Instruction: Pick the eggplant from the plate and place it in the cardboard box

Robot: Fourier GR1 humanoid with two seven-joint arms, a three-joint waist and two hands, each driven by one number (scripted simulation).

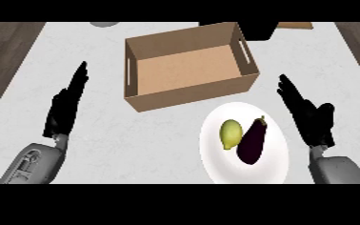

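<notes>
With the dark purple eggplant [252, 141] lying on the round white plate [271, 169] beside a yellow lemon [231, 134], just below the open brown cardboard box [190, 71], the straight-fingered right hand [310, 116] should close on the eggplant alone, sparing the lemon, while the left hand [65, 106] rests open, left of the box.

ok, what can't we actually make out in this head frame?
- Grey object at the counter's far edge: cut off by the frame top, unidentifiable.
- Black object behind the cardboard box: cut off at the top, partly hidden by the box's far wall.
- Brown item at top right: only a sliver shows.
- Eggplant and lemon on the plate: undersides hidden.
- Left robot hand and right robot hand: seen edge-on, palms not visible.
</notes>
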